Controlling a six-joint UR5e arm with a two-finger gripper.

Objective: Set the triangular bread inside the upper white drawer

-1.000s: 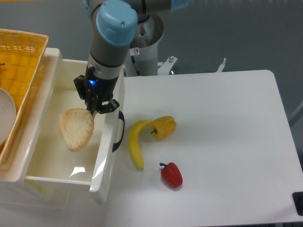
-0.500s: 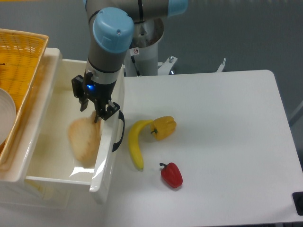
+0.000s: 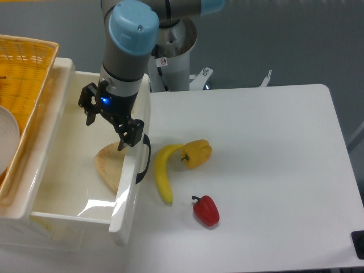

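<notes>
Since a second ago the triangular bread (image 3: 110, 168) has dropped out of my grip and slid toward the front wall of the upper white drawer (image 3: 62, 187), and my claw (image 3: 104, 124) has spread wide and lifted a little.

At far left the yellow-orange wicker basket (image 3: 25, 74) sits over the drawer's left edge, with part of a white bowl (image 3: 7, 139) showing at its near side. Next comes the drawer, pulled open, its glossy floor bare apart from the bread. That slice lies flat against the right-hand front wall, just inside the black handle (image 3: 145, 159), partly hidden by the wall's rim.

My claw hangs over the drawer's interior, released, its two fingers well apart and holding nothing. The bread lies just below my right-hand fingertip (image 3: 122, 145), apart from it.

Right of the drawer, on the white table (image 3: 273, 170), a banana (image 3: 162, 173) curves beside the handle, its upper end touching a yellow bell pepper (image 3: 197, 153). A red bell pepper (image 3: 206, 210) lies alone nearer the table's front.
</notes>
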